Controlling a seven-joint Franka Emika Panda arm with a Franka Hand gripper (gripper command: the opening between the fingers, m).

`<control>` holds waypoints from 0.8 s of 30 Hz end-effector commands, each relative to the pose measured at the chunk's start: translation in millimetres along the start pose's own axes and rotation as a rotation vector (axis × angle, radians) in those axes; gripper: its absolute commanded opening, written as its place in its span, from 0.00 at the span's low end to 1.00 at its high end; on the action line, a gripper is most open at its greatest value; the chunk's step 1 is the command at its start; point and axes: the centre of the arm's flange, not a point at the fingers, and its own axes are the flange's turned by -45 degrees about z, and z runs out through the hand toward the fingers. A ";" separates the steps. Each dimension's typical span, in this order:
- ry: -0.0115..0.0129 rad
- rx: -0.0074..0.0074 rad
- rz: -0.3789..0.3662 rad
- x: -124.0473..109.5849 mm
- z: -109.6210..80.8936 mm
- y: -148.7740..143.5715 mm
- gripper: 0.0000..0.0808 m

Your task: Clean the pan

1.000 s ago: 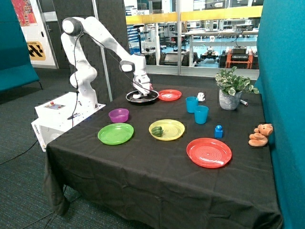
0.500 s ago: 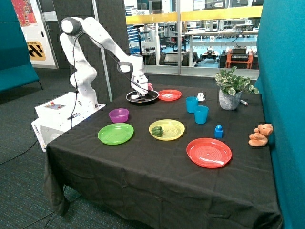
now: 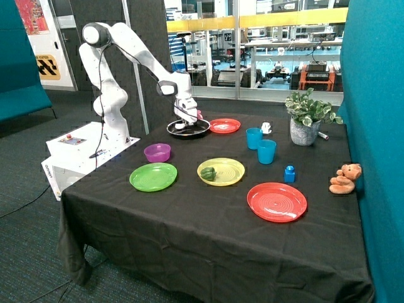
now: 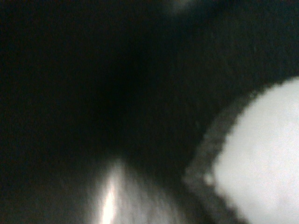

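Note:
The pan (image 3: 201, 132) is round and shallow, black inside with a shiny rim, and sits at the far side of the black table beside a small red plate (image 3: 225, 125). My gripper (image 3: 184, 124) points down into the pan, low over its floor. A small white thing (image 3: 182, 127) lies in the pan right at the gripper. The wrist view is filled by the pan's dark inside (image 4: 93, 93), with a white rounded thing (image 4: 261, 154) close by at one side. A pink thing (image 3: 199, 115) shows just behind the gripper.
A purple bowl (image 3: 157, 152), a green plate (image 3: 153, 176) and a yellow plate (image 3: 221, 171) holding a green item stand nearer the front. Two blue cups (image 3: 260, 144), a large red plate (image 3: 276, 201), a potted plant (image 3: 306, 120), a blue block (image 3: 290, 173) and a teddy (image 3: 345, 178) are further along.
The gripper has moved only a little, staying over about the same spot in the pan. The pan has stayed in place.

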 end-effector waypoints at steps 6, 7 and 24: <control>-0.0077 0.0038 0.036 44.5 -2.5 17.1 0.01; -0.0077 0.0038 0.038 46.0 -3.0 19.2 0.01; -0.0079 0.0035 0.126 39.2 -4.5 70.0 0.00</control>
